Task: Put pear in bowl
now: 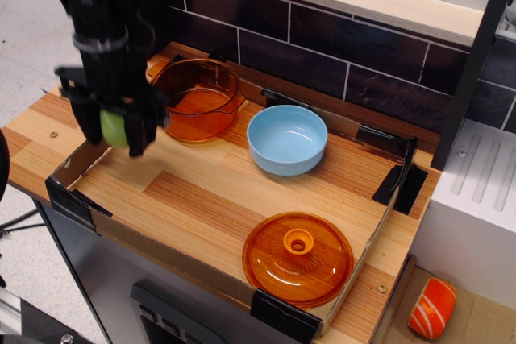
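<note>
My black gripper (113, 136) is at the left end of the wooden tray, shut on the light-green pear (113, 127) and holding it a little above the wood. Only part of the pear shows between the two fingers. The arm is slightly motion-blurred. The light-blue bowl (287, 139) stands empty at the middle back of the tray, well to the right of the gripper.
A transparent orange pot (196, 97) stands right beside the gripper, between it and the bowl. An orange round lid (297, 258) lies at the front right. Low cardboard walls with black tape corners (71, 199) edge the tray. A dark tiled wall (322, 54) runs behind.
</note>
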